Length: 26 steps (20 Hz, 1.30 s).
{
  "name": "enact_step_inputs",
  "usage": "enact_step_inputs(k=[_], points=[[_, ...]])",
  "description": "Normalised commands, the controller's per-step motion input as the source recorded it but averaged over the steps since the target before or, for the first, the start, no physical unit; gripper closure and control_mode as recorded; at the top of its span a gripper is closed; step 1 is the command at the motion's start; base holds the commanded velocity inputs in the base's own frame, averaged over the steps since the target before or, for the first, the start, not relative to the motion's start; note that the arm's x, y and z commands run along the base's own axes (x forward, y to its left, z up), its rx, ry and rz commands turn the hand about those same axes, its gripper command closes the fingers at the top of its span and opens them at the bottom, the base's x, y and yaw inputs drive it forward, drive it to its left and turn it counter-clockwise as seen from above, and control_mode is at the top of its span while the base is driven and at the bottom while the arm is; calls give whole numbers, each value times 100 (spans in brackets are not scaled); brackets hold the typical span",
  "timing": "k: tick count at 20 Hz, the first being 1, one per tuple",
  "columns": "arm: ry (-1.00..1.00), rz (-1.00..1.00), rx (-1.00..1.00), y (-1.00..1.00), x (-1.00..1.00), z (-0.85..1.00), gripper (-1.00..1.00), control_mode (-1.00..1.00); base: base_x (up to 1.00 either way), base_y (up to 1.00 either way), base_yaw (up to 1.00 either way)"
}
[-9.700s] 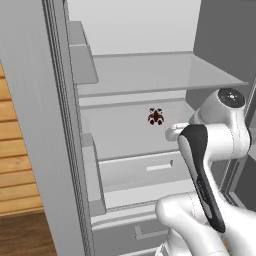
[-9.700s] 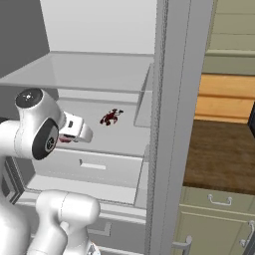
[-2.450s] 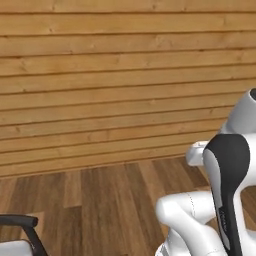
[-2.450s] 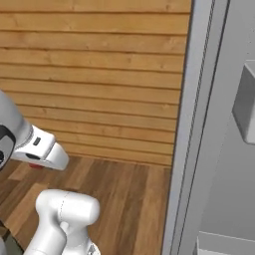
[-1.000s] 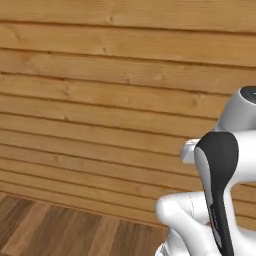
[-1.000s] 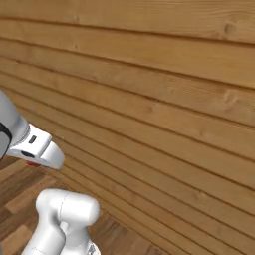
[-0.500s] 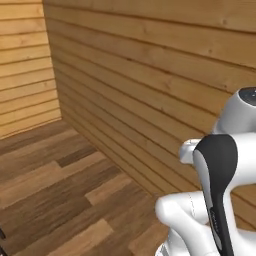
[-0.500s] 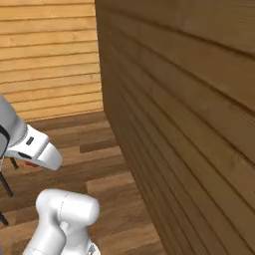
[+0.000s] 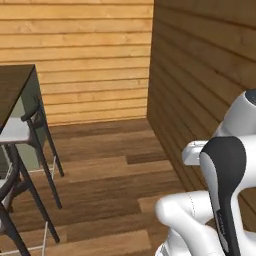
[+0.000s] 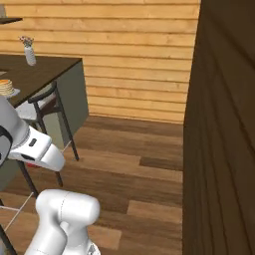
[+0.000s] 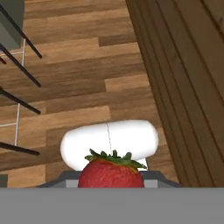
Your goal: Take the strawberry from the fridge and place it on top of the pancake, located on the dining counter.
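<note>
A red strawberry [image 11: 111, 174] with green leaves sits at the bottom of the hand view, held in my gripper [image 11: 111, 183], which is shut on it above the wooden floor. The pancake [image 10: 5, 87] is a small stack on a plate at the far left of the right base view, on the dark brown dining counter [image 10: 52, 65]. A corner of that counter [image 9: 15, 87] also appears at the left of the left base view. My hand is well off to the right of the counter, at about stool height. The fridge is out of view.
Dark-framed stools [image 9: 22, 131] [image 10: 44, 107] stand along the counter's side. A small vase [image 10: 30, 52] stands on the counter beyond the pancake. A dark plank wall [image 10: 224, 124] rises close on the right. Wooden floor [image 9: 110, 170] lies open between wall and stools.
The whole picture has swung as the base turned: the plank wall has slid to the right, and the counter and stools have come in at the left. The strawberry stays in the gripper.
</note>
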Motion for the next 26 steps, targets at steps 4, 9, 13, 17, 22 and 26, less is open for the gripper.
enact_step_inputs(k=[4, 9, 13, 17, 22, 26], points=[[0, 0, 0, 0, 0, 0, 100, 100, 95, 5, 28], [0, 0, 0, 0, 0, 0, 100, 100, 92, -4, 42], [0, 0, 0, 0, 0, 0, 100, 100, 100, -49, 55], [0, 0, 0, 0, 0, 0, 100, 100, 100, -52, 51], [0, 0, 0, 0, 0, 0, 100, 100, 88, -59, 52], [0, 0, 0, 0, 0, 0, 100, 100, 65, -70, 57]])
